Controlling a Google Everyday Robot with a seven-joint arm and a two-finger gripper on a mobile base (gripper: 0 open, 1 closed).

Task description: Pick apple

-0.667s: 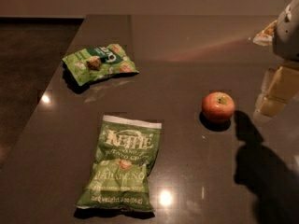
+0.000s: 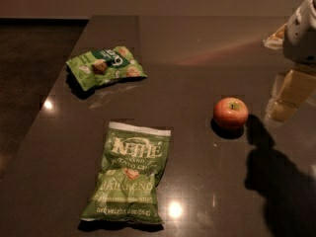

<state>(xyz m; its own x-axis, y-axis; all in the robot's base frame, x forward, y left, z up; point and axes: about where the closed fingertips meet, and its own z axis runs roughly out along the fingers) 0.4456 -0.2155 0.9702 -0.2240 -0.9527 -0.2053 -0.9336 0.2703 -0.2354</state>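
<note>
The apple (image 2: pixel 230 112) is small, round and red-orange with a yellowish patch at the stem. It sits on the dark table (image 2: pixel 197 48), right of centre. My gripper (image 2: pixel 284 107) hangs at the right edge of the view, above the table, to the right of the apple and apart from it. It holds nothing. Its shadow falls on the table just right of the apple.
A green Kettle jalapeño chip bag (image 2: pixel 128 174) lies flat at the front left of the apple. A second, smaller green snack bag (image 2: pixel 106 65) lies at the back left. The table's left edge runs diagonally beside a dark floor (image 2: pixel 29 68).
</note>
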